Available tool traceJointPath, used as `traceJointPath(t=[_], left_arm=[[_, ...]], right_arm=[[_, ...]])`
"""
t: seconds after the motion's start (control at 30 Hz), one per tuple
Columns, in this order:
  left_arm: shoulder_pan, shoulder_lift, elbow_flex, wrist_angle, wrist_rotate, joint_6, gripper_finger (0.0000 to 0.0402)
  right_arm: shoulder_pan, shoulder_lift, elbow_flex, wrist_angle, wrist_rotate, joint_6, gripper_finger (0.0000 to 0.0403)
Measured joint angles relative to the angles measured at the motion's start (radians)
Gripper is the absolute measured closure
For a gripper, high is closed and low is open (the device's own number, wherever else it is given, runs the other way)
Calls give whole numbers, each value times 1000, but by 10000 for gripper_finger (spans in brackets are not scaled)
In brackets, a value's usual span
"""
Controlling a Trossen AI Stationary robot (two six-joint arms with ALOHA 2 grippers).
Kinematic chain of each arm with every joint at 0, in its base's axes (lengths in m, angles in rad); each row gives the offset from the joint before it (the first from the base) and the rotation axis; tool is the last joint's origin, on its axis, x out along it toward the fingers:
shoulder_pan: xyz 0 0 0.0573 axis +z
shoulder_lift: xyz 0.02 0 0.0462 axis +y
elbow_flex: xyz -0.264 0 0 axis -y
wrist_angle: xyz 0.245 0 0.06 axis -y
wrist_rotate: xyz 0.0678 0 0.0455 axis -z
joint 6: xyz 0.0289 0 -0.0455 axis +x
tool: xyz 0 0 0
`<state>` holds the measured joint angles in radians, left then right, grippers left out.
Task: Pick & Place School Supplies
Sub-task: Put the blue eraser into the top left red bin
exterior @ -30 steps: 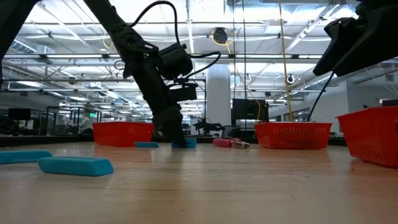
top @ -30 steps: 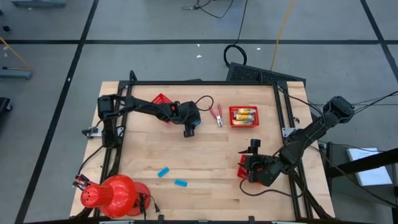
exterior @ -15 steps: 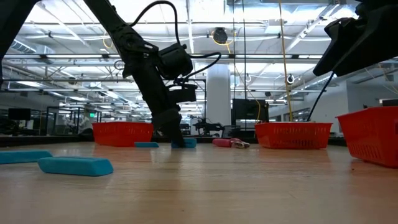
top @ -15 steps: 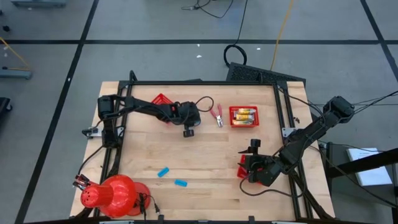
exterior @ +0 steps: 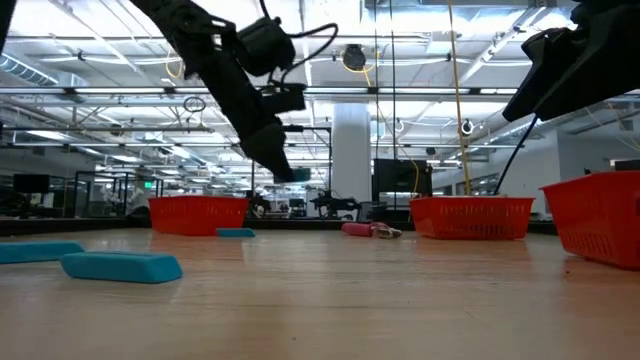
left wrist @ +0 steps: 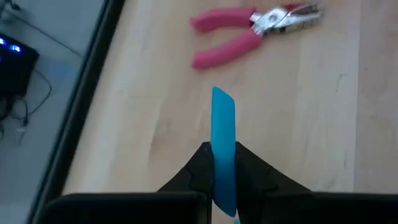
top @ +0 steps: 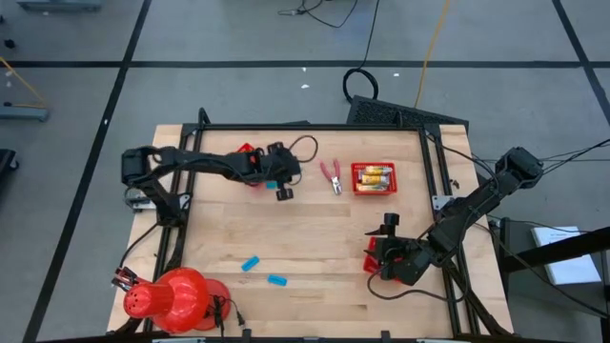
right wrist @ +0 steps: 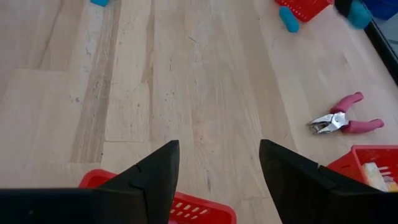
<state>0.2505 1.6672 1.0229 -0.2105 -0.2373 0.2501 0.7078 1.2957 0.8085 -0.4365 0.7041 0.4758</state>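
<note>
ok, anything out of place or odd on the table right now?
Nothing damaged or spilled. Loose items remain outside baskets: two blue erasers near the front, red-handled pliers beside the packet basket. The left pincer holds an eraser edge-on above the table.

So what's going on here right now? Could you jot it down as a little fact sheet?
left gripper: shut on a blue eraser, raised above the table
right gripper: open, empty, over a red basket
pliers: lying on the table beside the basket of yellow packets
loose erasers: two at the table's near side
</note>
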Motion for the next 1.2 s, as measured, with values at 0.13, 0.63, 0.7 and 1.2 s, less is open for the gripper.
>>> traceJointPath(t=[0.13,0.63,0.7,1.2], left_arm=[[34,-80,-45,-60,-45,-6,371],[200,-327,-413,48,29,-130,371],[206,-328,-421,49,27,-134,371],[266,-326,-428,53,54,-193,201]], right_arm=[[0,0,0,0,-2,10,190],[1,0,0,0,-26,-4,190],[1,0,0,3,-26,-12,190],[1,0,0,8,-26,-16,190]])
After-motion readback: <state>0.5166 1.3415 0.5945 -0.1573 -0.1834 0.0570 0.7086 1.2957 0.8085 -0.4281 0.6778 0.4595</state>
